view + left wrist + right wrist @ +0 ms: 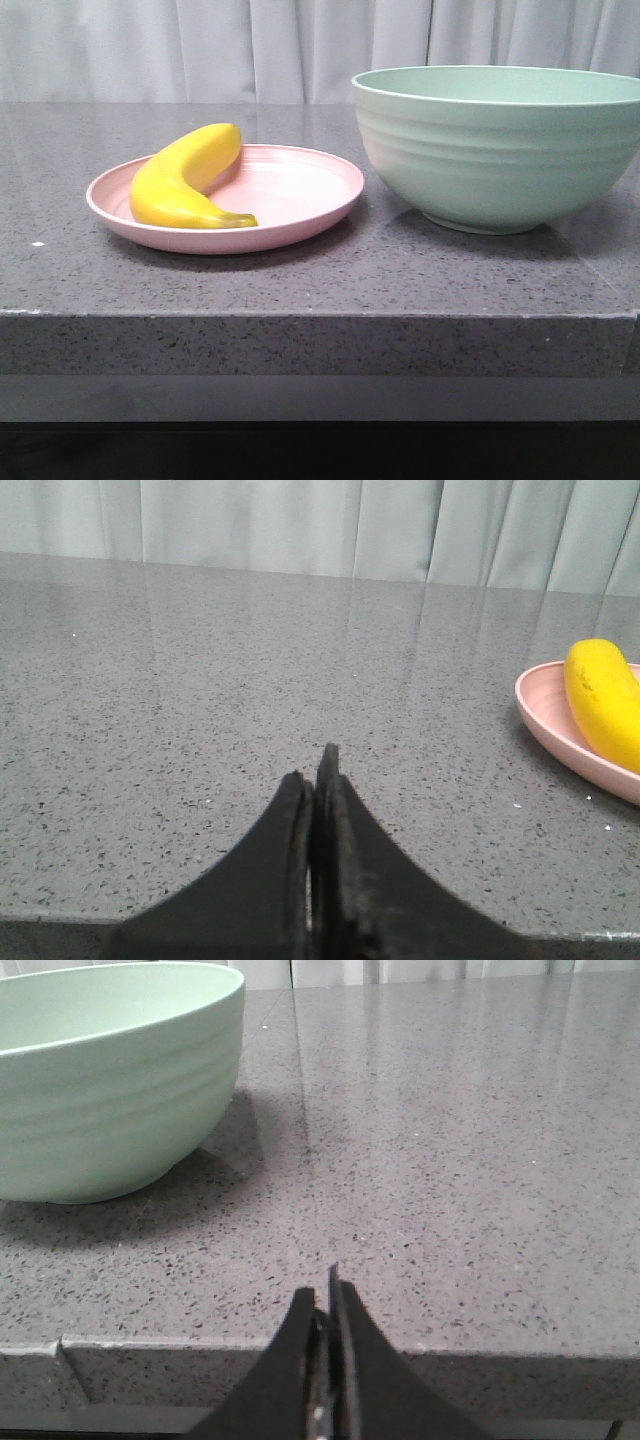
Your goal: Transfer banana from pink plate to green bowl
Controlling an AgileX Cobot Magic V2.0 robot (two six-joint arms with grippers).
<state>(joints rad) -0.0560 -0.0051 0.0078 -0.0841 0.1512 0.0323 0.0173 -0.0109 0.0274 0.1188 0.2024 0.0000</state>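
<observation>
The yellow banana (186, 178) lies on the left side of the pink plate (300, 190) on the grey stone table. The green bowl (497, 145) stands right of the plate, apart from it. Neither gripper shows in the front view. In the left wrist view my left gripper (315, 770) is shut and empty, low over the table's front edge, with the plate (560, 730) and banana (605, 700) off to its right. In the right wrist view my right gripper (322, 1295) is shut and empty at the table's front edge, with the bowl (110, 1090) to its left.
The grey speckled stone table (320, 270) has a thick front edge (320, 345). A pale curtain (200, 50) hangs behind it. A seam runs across the tabletop beside the bowl (300, 1090).
</observation>
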